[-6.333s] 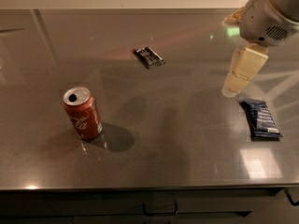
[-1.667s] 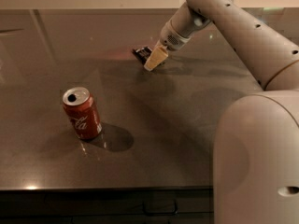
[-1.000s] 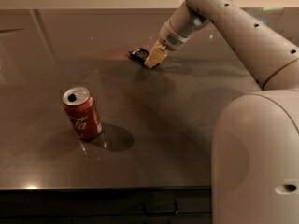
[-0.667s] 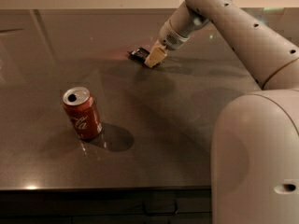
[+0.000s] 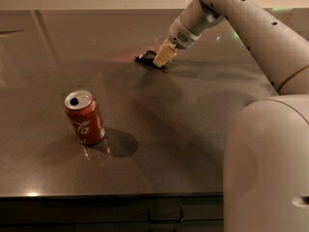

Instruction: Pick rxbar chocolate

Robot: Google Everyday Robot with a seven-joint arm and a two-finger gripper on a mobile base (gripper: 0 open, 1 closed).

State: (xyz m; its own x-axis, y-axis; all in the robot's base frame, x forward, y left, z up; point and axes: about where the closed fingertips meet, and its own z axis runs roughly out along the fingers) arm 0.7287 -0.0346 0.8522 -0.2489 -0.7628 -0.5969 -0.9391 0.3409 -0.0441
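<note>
The rxbar chocolate is a small flat dark-wrapped bar lying on the grey table at the back centre. My gripper is down on its right end, with its cream fingertips touching the table there. The gripper covers the right part of the bar, and only its left end shows. My arm reaches in from the upper right.
A red cola can stands upright at the left front of the table. The robot's large white body fills the lower right and hides that part of the table. The table's front edge runs along the bottom.
Since 6.3 s ago my gripper has moved from the right side of the table over to the dark bar. In the last second it has moved a few centimetres. The bar sits slightly shifted left.
</note>
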